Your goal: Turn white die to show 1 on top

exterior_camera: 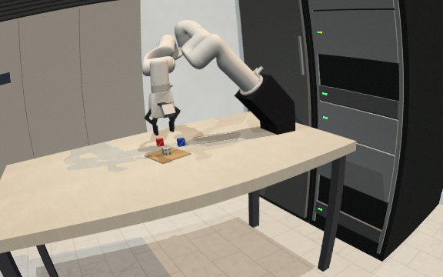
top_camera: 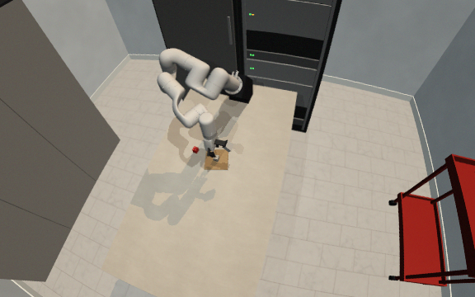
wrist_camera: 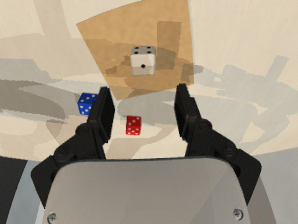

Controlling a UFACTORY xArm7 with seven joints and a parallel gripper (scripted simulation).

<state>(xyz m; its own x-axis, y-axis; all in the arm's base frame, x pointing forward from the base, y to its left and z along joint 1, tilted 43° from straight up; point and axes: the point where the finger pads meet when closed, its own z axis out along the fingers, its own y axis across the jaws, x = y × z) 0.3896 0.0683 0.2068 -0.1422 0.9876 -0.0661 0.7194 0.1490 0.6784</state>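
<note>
The white die (top_camera: 216,158) (exterior_camera: 166,151) (wrist_camera: 143,61) sits flat on the tan mat (top_camera: 223,166) (exterior_camera: 163,160) (wrist_camera: 107,42), well inside its edges. In the wrist view its top face shows a single pip, and the side face above it in the picture shows four pips. My gripper (exterior_camera: 164,132) (wrist_camera: 143,96) is open and empty, pointing down above the table. It is clear of the white die, toward the red and blue dice.
The red die (top_camera: 195,149) (exterior_camera: 160,142) (wrist_camera: 133,125) and the blue die (exterior_camera: 181,141) (wrist_camera: 87,104) stand apart on the table (top_camera: 204,247) (exterior_camera: 91,192), off the mat. The blue die is hidden in the top view. The arm's black base stands at the table's back.
</note>
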